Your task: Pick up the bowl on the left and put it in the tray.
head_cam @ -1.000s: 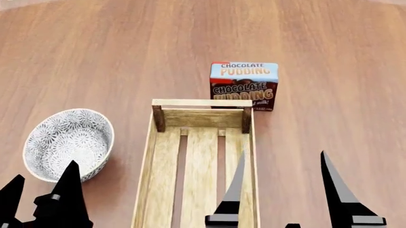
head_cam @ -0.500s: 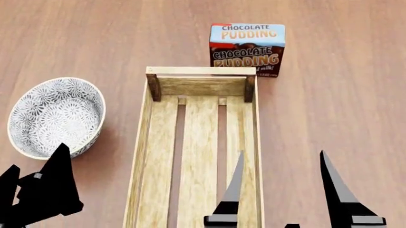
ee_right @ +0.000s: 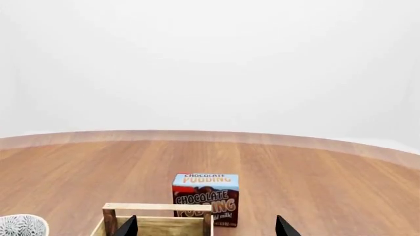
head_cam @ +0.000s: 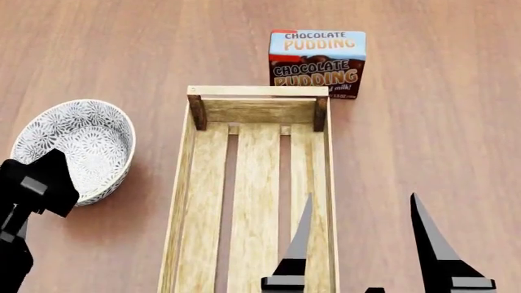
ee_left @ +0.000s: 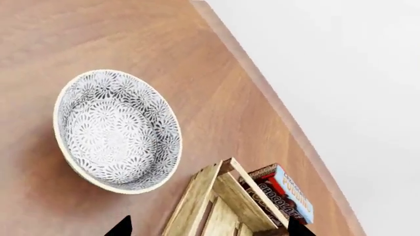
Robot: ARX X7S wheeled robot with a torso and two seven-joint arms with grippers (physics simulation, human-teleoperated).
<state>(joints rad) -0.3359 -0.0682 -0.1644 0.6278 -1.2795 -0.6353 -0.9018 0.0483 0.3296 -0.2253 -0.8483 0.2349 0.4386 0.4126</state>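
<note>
The bowl [head_cam: 77,143], white with a dense grey floral pattern, sits upright on the table left of the tray [head_cam: 257,91], a long light-wood slatted crate. My left gripper [head_cam: 39,178] hovers above the bowl's near rim. In the left wrist view the bowl [ee_left: 117,130] lies ahead beside the tray's corner [ee_left: 226,196], and the left gripper [ee_left: 208,228] is open with nothing between its fingers. My right gripper [head_cam: 362,204] is open over the tray's near right side. The right wrist view shows the right gripper [ee_right: 204,226], the tray's end rail [ee_right: 157,207] and a sliver of bowl [ee_right: 23,227].
A chocolate pudding box [head_cam: 318,64] stands upright just behind the tray's far right corner; it also shows as the pudding box [ee_right: 205,196] and the pudding box [ee_left: 282,194]. The wooden table's curved far edge [ee_right: 210,135] runs well beyond it.
The head view shifted closer over the tray a second ago, then held still. My left gripper has risen and moved forward, now overlapping the bowl's near rim. The right gripper has not moved.
</note>
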